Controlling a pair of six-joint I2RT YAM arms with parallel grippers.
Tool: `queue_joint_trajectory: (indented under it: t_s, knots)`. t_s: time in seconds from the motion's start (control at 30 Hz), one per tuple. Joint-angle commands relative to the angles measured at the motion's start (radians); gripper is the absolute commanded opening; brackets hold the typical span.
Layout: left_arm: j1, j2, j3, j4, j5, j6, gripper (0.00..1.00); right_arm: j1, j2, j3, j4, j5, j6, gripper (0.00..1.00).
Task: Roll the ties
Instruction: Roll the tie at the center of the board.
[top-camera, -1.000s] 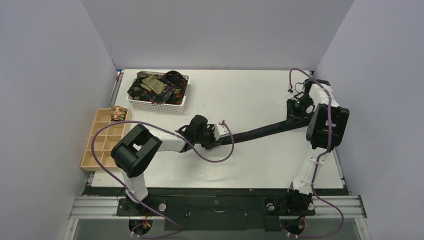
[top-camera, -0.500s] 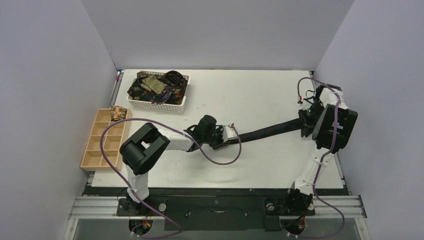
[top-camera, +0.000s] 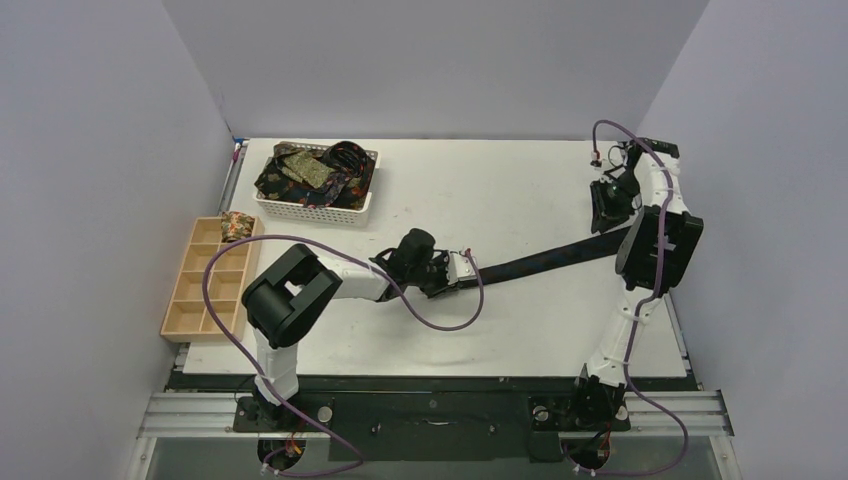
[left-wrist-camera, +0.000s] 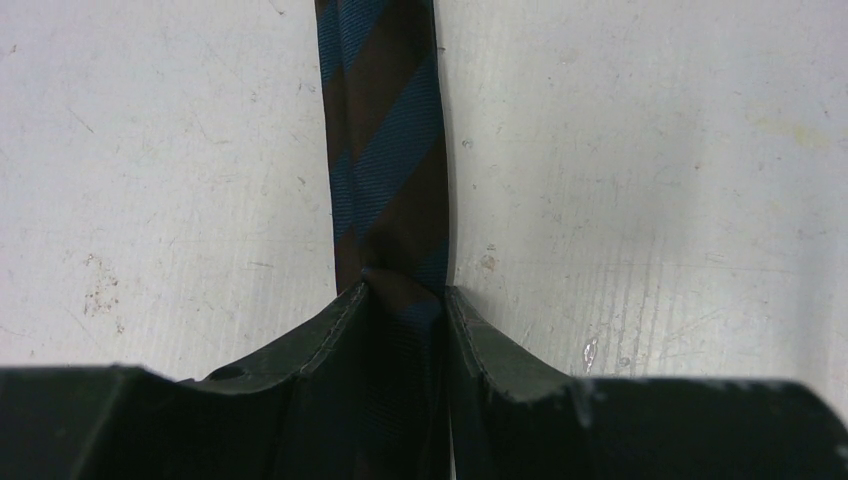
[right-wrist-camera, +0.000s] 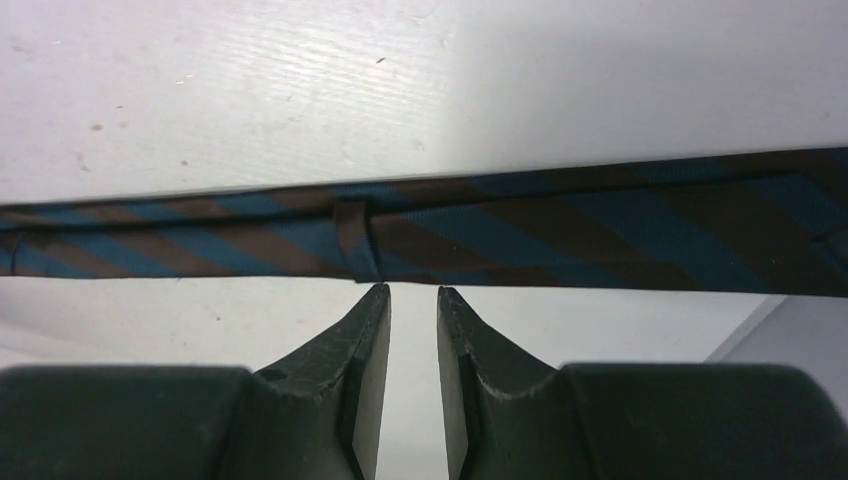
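Observation:
A long tie (top-camera: 540, 258) with dark blue and brown stripes lies stretched across the table from the middle to the right. My left gripper (top-camera: 467, 270) is shut on its narrow end, and the fabric (left-wrist-camera: 390, 150) runs straight out from between the fingertips (left-wrist-camera: 405, 295). My right gripper (top-camera: 604, 203) hovers by the tie's wide end at the far right. Its fingers stand a narrow gap apart with nothing between them (right-wrist-camera: 413, 290), and the tie (right-wrist-camera: 560, 230) runs crosswise just beyond the tips. More patterned ties (top-camera: 310, 168) lie piled in the basket.
The white lattice basket (top-camera: 315, 212) stands at the back left. A pale wooden compartment tray (top-camera: 190, 300) sits at the left edge with one rolled tie (top-camera: 237, 226) in its far corner. Purple cables loop off both arms. Grey walls close in left, right and behind.
My left gripper has slid right, carrying the tie's narrow end. My right gripper has left the wide end, swinging right and then toward the back of the table.

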Motion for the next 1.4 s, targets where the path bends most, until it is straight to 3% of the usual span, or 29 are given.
queue_joint_trajectory:
  t_s: [0.0,0.33,0.6,0.77,0.97,1.37]
  knots:
    - [-0.009,0.063,-0.014,-0.152,-0.007,0.021,0.29,-0.018,0.05,-0.013,0.038,0.076,0.017,0.21]
    - [-0.011,0.099,0.022,-0.151,0.018,0.004,0.28,-0.105,0.065,-0.186,0.096,0.276,-0.016,0.19]
    - [-0.054,0.107,0.024,-0.147,0.026,0.016,0.28,-0.149,-0.033,-0.347,0.114,0.24,-0.062,0.19]
    - [-0.051,0.109,0.018,-0.168,0.021,0.034,0.28,-0.113,-0.075,-0.17,0.056,0.054,-0.103,0.2]
    - [-0.045,0.092,0.001,-0.18,0.022,0.045,0.28,-0.076,0.011,0.049,0.1,-0.002,-0.018,0.21]
    - [-0.035,0.08,-0.008,-0.19,0.024,0.037,0.28,-0.052,0.132,0.011,0.195,0.127,0.069,0.2]
